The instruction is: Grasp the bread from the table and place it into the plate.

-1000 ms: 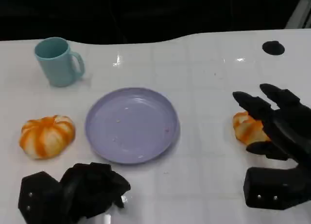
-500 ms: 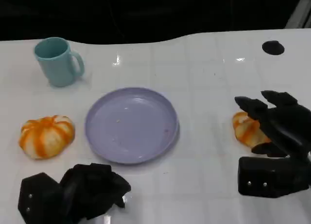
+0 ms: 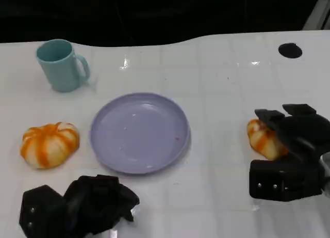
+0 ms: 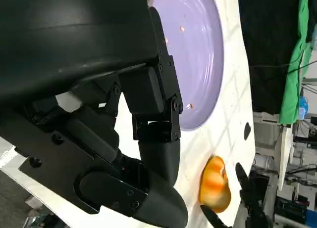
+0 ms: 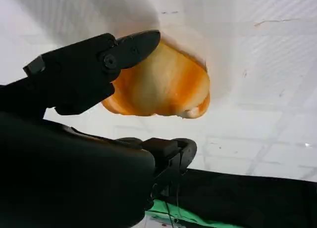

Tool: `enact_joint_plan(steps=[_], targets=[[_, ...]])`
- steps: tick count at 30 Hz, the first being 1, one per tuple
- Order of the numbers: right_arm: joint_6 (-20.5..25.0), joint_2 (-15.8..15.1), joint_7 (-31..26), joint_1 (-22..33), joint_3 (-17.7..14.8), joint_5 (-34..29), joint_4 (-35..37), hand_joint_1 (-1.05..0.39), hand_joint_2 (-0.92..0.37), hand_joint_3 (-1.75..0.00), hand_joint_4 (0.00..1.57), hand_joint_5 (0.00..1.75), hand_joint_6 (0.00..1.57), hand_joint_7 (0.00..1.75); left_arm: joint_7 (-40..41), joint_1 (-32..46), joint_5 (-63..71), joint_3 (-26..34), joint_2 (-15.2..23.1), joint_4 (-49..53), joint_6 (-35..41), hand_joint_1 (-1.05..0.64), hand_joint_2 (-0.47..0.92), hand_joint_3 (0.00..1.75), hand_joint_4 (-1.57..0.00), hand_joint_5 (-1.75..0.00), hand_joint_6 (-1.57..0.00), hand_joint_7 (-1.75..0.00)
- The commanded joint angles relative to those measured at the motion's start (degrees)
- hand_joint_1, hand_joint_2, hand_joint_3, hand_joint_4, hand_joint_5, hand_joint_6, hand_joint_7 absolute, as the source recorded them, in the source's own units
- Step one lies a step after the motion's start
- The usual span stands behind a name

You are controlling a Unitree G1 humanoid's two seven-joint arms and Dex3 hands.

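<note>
The small orange-and-cream striped bread (image 3: pixel 262 139) lies on the white table (image 3: pixel 216 83), off to the right of the round purple plate (image 3: pixel 139 132). The black right hand (image 3: pixel 289 145) is over it. Its fingers (image 5: pixel 94 65) are spread wide around the bread, one on top and one below, but they do not squeeze it yet. The black left hand (image 3: pixel 77 204) rests low near the table's front edge, its fingers curled in with nothing inside. A bigger orange striped bread (image 3: pixel 49 144) sits left of the plate. A light blue mug (image 3: pixel 61 65) stands farther back. The room behind is dark.
</note>
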Motion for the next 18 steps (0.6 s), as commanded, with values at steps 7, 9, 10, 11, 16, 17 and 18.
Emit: enact_joint_plan(steps=[7, 9, 10, 11, 16, 17, 18], targets=[[-6.36, 1.20, -11.98, -3.75, 0.13, 2.85, 10.76, -0.10, -0.90, -0.01, 0.93, 0.28, 0.88, 0.09, 0.61, 0.86, -0.08, 0.19, 0.51, -0.84, 0.75, -1.05, 0.64, 0.25, -0.89, -1.53, -1.46, -0.53], [-10.19, 1.17, -17.07, -4.42, 0.27, 3.38, 13.69, -0.04, -0.91, -0.07, 0.97, 1.30, 1.25, 0.26, 0.56, 0.84, -0.09, 0.17, 0.49, -0.87, 0.70, -1.05, 0.64, 0.25, -0.89, -1.53, -1.46, -0.53], [-11.21, 1.11, -18.52, -4.78, 0.55, 3.38, 14.72, -0.04, -0.89, -0.16, 0.94, 1.52, 1.10, 0.76, 0.54, 0.81, -0.04, 0.14, 0.51, -0.85, 0.63, -1.05, 0.64, 0.25, -0.89, -1.53, -1.46, -0.53], [-11.86, 1.11, -19.43, -5.10, 0.77, 3.37, 15.54, -0.05, -0.86, -0.25, 0.91, 1.65, 0.89, 1.26, 0.53, 0.78, -0.01, 0.12, 0.51, -0.83, 0.58, -1.05, 0.64, 0.25, -0.89, -1.53, -1.46, -0.53], [-13.54, 1.34, -23.01, -6.36, 1.45, 3.07, 18.28, -0.07, -0.80, -0.35, 0.86, 1.74, 0.70, 1.64, 0.87, 0.58, 0.33, 0.08, 0.51, -0.64, 0.52, -1.05, 0.64, 0.26, -0.89, -1.53, -1.46, -0.53], [-13.74, 1.43, -23.64, -6.49, 1.49, 3.10, 18.66, -0.07, -0.78, -0.40, 0.86, 1.75, 0.70, 1.65, 0.91, 0.54, 0.35, 0.10, 0.49, -0.52, 0.45, -1.05, 0.64, 0.26, -0.89, -1.53, -1.46, -0.53], [-13.76, 1.50, -24.32, -6.63, 1.60, 2.96, 18.95, -0.07, -0.77, -0.41, 0.86, 1.75, 0.70, 1.65, 0.98, 0.50, 0.39, 0.12, 0.48, -0.50, 0.47, -1.05, 0.65, 0.26, -0.89, -1.53, -1.46, -0.53]])
